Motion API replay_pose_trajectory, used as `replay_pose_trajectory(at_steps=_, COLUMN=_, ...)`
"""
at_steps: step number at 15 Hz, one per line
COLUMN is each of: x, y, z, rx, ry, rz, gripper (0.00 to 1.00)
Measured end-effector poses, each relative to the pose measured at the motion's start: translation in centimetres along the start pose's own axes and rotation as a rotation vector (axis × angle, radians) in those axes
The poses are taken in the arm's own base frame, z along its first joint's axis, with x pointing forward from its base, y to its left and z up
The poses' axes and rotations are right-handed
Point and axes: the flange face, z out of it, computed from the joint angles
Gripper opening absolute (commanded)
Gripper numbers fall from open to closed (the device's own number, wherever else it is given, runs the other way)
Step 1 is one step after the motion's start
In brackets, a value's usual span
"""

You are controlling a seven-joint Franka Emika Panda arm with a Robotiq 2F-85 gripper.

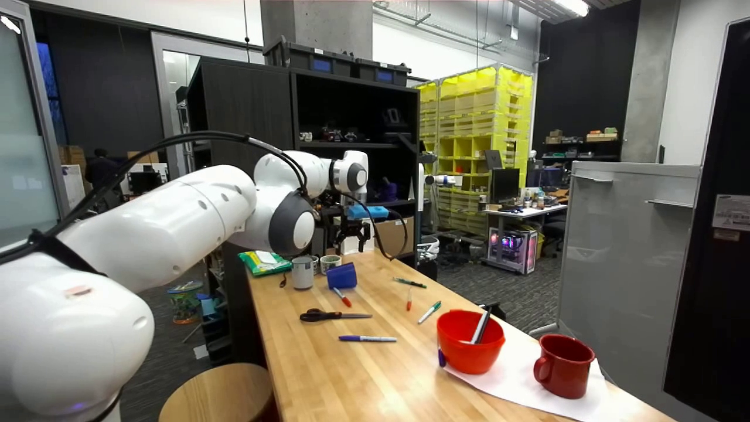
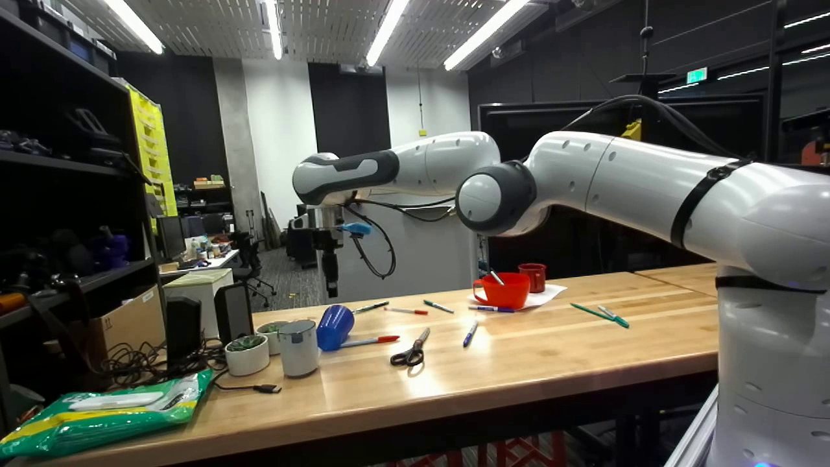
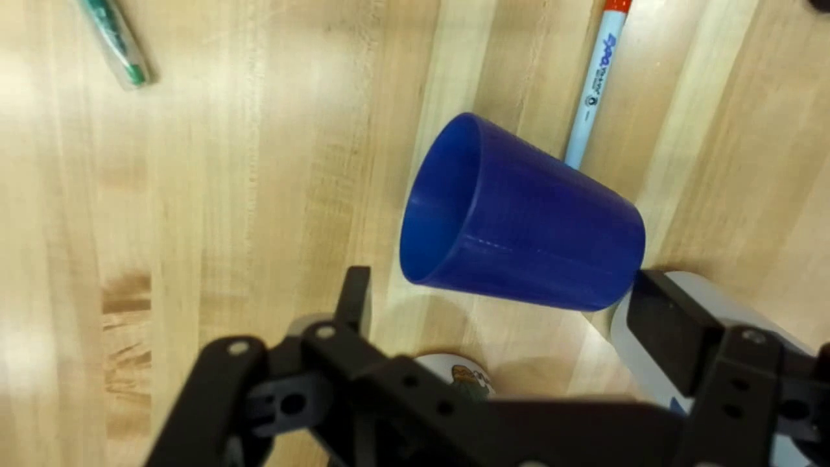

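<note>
Green and yellow, a plastic packet [image 2: 130, 418] lies at the left end of the wooden surface [image 2: 551, 334] in an exterior view. Next we find two white-potted plants [image 2: 247, 360] and, just beside them, an upright grey cup [image 2: 299, 351]. Then, over a blue cup [image 2: 334, 329] lying on its side, hangs the tool [image 2: 332, 288] — its jaws stand wide apart, and we see nothing in their hold. In the wrist view the blue cup shows across the gap between them, its mouth facing left. A red-capped marker [image 2: 379, 340] juts out from beside the blue cup, which hides its far end. Farther right we see dark-handled scissors [image 2: 410, 355], blades pointing away from us, then a blue-capped marker [image 2: 469, 334]. Past those, a red bowl [image 2: 506, 292] holds leaning pens [image 2: 497, 277], and near it a dark red mug [image 2: 533, 277] stands upright on a sheet of white paper [image 2: 551, 294]. At the right we make out a long green pen [image 2: 616, 320] — well apart from the tool.
</note>
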Motion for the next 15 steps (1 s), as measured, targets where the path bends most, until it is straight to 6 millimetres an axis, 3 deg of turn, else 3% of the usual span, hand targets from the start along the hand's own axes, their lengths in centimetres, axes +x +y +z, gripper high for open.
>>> replay_pose_trajectory(at_steps=7, x=3.4, y=-1.8, z=-0.8, rx=-0.158, ry=-0.117, rz=-0.091, gripper=1.0)
replay_pose_trajectory(at_steps=15, x=3.1, y=-1.7, z=-0.5, rx=-0.144, ry=-0.125, rz=-0.12, gripper=1.0)
